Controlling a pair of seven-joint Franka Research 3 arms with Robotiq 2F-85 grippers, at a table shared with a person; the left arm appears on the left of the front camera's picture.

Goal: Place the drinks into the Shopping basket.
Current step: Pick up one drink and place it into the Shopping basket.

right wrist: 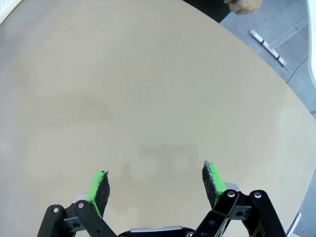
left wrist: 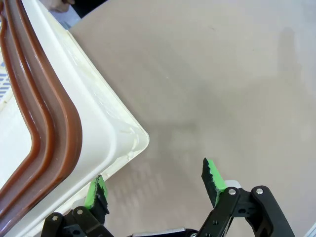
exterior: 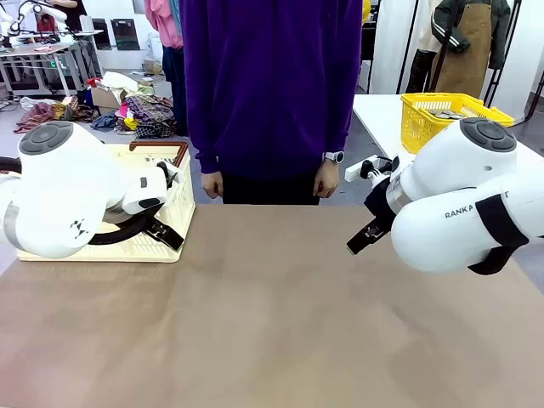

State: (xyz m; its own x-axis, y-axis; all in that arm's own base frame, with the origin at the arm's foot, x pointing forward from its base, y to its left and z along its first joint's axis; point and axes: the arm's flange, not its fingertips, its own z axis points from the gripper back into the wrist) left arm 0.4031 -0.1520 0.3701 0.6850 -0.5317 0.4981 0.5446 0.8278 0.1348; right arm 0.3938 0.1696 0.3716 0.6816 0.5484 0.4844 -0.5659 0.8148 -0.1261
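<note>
The drinks are out of view. The Shopping basket (exterior: 182, 206), cream with brown rim handles, stands on the table's left side, partly hidden behind my left arm. In the left wrist view its near corner (left wrist: 106, 129) lies just ahead of my left gripper (left wrist: 154, 177), which is open with nothing between its fingers; one green fingertip (left wrist: 97, 188) hangs over the corner's edge. My right gripper (right wrist: 155, 177) is open above bare table, holding nothing.
A person in a purple top stands at the far edge, hands (exterior: 325, 180) hanging at their sides. A small yellow mesh basket (exterior: 442, 115) sits on a white table at the back right. The brown tabletop (exterior: 272, 314) spreads wide between my arms.
</note>
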